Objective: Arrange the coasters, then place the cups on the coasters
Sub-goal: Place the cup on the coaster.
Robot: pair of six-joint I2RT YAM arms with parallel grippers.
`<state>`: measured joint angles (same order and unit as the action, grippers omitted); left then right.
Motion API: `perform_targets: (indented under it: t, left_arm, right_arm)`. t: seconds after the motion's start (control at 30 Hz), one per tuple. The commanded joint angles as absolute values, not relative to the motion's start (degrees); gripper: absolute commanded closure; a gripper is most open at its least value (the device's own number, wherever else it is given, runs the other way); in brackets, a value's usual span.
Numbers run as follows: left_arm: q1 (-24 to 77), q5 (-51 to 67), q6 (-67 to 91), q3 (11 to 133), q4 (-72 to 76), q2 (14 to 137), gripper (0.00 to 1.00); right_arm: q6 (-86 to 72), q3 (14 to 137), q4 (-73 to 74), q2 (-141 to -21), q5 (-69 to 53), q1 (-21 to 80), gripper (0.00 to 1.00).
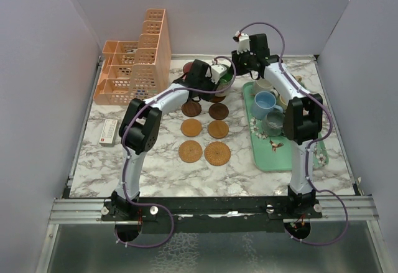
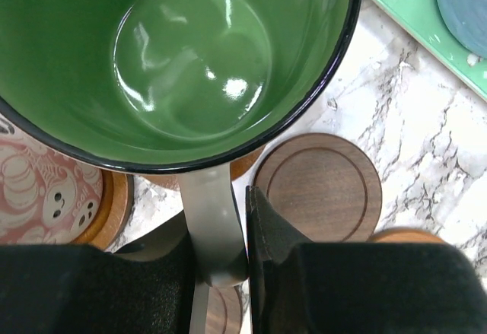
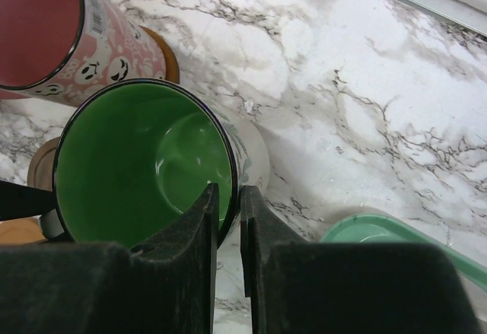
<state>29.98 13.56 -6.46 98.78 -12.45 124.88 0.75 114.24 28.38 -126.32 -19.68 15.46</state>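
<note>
At the far end of the marble tabletop [image 1: 155, 155], both arms are meeting at the green mug [image 2: 190, 52]. The left pincer [image 2: 221, 231] is squeezing narrow on the mug's handle [image 2: 209, 205], its fingers pressing it from either side. The right pincer [image 3: 227, 212] is coming in from the opposite side and clamping nearly closed on the mug's rim, 1 finger inside the green bowl and 1 outside.

The mug is sitting over a light brown coaster [image 2: 245, 165] whose edge is peeking out underneath; I cannot tell whether it is resting on it. Just beside it, a pink mug [image 2: 38, 189] is standing on another coaster [image 2: 114, 201], and a dark coaster [image 2: 319, 186] is lying bare next to the handle.

6 bare coasters [image 1: 191, 127] are lying in 2 columns of 3 between the arms. To the right, a mint-green tray [image 1: 273, 158] is carrying a blue mug [image 1: 264, 102] and a grey mug [image 1: 273, 122].
</note>
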Motion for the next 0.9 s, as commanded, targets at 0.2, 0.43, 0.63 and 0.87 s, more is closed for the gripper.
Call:
perform_targets:
  t: [0.2,0.43,0.63,0.87]
  left_arm:
    - [28.7,13.4,-6.4,94.0,-7.3,117.4,1.00]
    - [28.3,13.2,-7.2,92.9,-6.2,117.9,1.00]
    - [28.1,13.4,-7.0,93.2,-6.3,119.1,1.00]
    - [28.0,13.5,-6.9,92.0,-5.9,119.3,1.00]
  right_arm:
    - [1.1,112.7,28.9,-121.0,-29.6,19.8,0.99]
    - [1.2,113.2,29.2,-123.0,-29.4,20.4,0.99]
    - [1.4,113.5,29.9,-124.1,-29.4,20.3,0.99]
    - [1.8,113.1,29.8,-124.9,-28.4,20.4,0.99]
